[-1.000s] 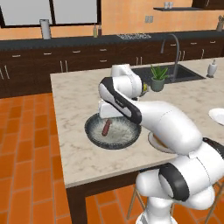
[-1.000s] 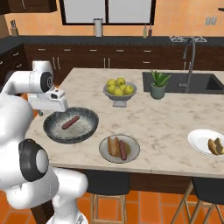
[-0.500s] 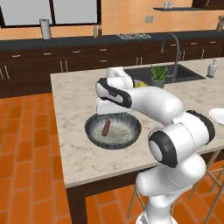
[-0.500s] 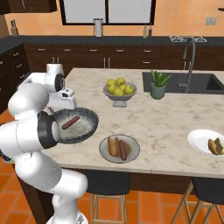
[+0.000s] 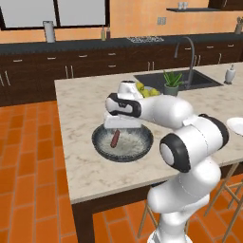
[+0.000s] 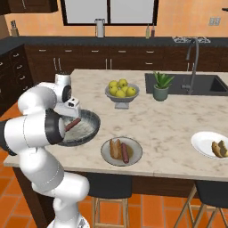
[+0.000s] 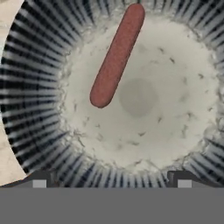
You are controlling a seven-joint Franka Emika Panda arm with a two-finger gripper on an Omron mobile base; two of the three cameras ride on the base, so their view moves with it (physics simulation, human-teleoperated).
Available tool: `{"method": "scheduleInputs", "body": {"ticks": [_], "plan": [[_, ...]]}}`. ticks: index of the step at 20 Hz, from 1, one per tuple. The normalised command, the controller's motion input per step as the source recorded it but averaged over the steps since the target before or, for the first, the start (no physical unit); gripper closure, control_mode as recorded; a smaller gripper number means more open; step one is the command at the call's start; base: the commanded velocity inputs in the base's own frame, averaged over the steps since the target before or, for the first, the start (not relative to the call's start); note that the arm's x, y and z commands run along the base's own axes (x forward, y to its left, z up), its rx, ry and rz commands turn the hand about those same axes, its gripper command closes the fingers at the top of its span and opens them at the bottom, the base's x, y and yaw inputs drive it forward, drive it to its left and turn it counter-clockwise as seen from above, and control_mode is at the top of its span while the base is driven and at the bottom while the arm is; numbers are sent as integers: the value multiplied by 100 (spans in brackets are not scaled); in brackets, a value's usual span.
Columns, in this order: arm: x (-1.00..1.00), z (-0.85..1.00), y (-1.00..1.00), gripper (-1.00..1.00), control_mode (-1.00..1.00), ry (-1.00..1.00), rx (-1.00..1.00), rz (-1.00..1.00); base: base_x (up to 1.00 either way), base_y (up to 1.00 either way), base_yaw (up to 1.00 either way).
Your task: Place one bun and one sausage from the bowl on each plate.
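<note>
The wide dark bowl [image 5: 100, 146] [image 6: 92, 130] sits near the counter's front left, with one red-brown sausage [image 5: 115, 138] [image 6: 73, 124] [image 7: 117, 54] lying in its pale speckled inside [image 7: 148, 113]. My gripper [image 5: 121, 127] [image 6: 70, 115] [image 7: 111, 180] hangs straight above the bowl, open, nothing between its fingertips [image 7: 39, 181]; the sausage lies ahead of them, off to one side. The greyish-beige plate [image 6: 135, 147] holds a bun [image 6: 116, 148] and a sausage [image 6: 125, 152]. The white plate [image 6: 199, 140] [image 5: 235, 125] holds a bun [image 6: 217, 149].
A footed bowl of yellow-green fruit [image 6: 121, 91] [image 5: 145, 91] and a small potted plant [image 6: 161, 87] [image 5: 172, 83] stand behind the bowl, toward the sink [image 6: 196, 83]. Bar stools [image 6: 109, 196] stand under the counter's front edge.
The arm's elbow has swung round to the right while the hand stayed over the bowl and sank slightly. The sausage in the bowl has not moved.
</note>
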Motion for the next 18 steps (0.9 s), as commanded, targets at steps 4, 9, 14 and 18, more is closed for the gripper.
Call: {"method": "scheduleInputs", "body": {"ticks": [4, 9, 14, 18], "plan": [[35, -38, 24, -100, -100, 0, 1, 0, 0, 0, 0], [64, -40, 30, -100, -100, 4, 0, -1, 0, 0, 0], [19, -35, 0, -100, -100, 0, 0, -1, 0, 0, 0], [25, -23, 0, -100, -100, 0, 0, 0, 0, 0, 0]]}}
